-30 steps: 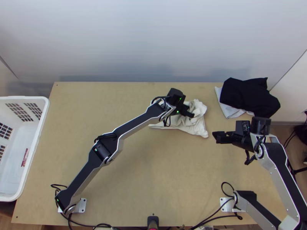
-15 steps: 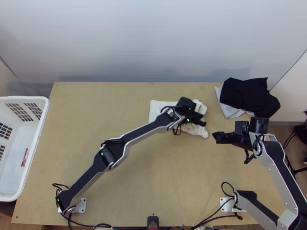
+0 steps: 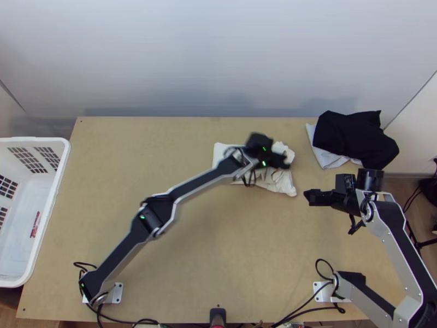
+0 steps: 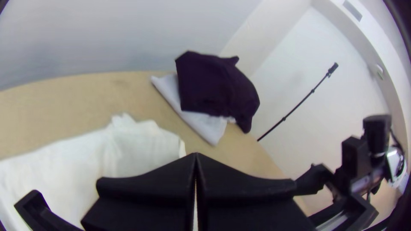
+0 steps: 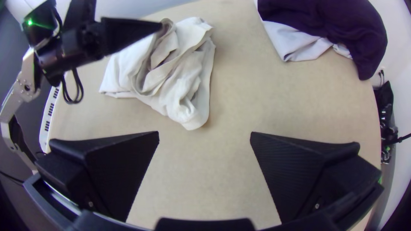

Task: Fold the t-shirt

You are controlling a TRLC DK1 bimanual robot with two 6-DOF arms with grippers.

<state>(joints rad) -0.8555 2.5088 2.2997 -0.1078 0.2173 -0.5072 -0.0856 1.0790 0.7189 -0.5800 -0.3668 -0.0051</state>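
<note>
In front of you, a white shirt [image 3: 279,185] lies on the light wooden tabletop [image 3: 246,251], toward the far side and right of the middle. Its left part is flatter; its right part is bunched in loose, rumpled folds. Your left end effector [image 3: 285,160] is over that bunched part, fingers together; you cannot tell whether they touch the cloth. Your right end effector [image 3: 307,197] is to the right of the shirt, apart from it, fingers wide apart with nothing between them. At the far right corner, a black cloth [image 3: 355,138] lies rumpled over a pale cloth [image 3: 323,157]. A white basket [image 3: 47,208] stands at the left edge.
</note>
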